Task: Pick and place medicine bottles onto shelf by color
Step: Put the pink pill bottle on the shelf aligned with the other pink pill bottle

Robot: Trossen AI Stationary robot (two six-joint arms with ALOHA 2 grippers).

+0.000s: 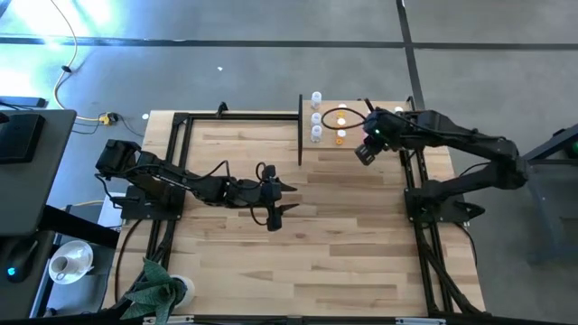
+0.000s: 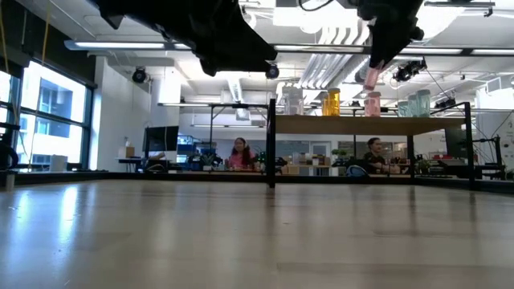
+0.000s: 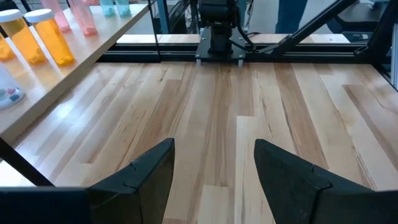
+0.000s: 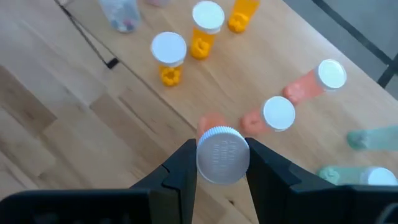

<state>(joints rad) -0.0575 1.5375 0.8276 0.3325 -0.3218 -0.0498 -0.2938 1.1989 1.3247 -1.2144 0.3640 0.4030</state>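
Observation:
The shelf (image 1: 330,155) is a pale board with black posts at the table's far right. Medicine bottles stand on it in groups: clear (image 2: 293,100), orange (image 2: 332,102), pink (image 2: 373,104) and green (image 2: 418,103). My right gripper (image 4: 222,155) hovers above the shelf, shut on a pink bottle (image 2: 371,78) with a white cap. Below it stand two pink bottles (image 4: 278,115) and orange ones (image 4: 169,53). My left gripper (image 1: 275,200) is open over the middle of the table, with nothing between its fingers (image 3: 149,171). My right gripper pinches the pink bottle's white cap (image 4: 205,158) between its two fingers, one on each side. The fingers slant down from above. The bottle's pink body (image 4: 211,121) hangs below the cap, clear of the shelf.
Thin black posts (image 2: 271,140) edge the shelf, and a black frame (image 1: 181,122) runs round the table. Bare tabletop (image 1: 343,235) lies between the arms and toward the near edge. People sit in the room beyond the table (image 2: 239,154).

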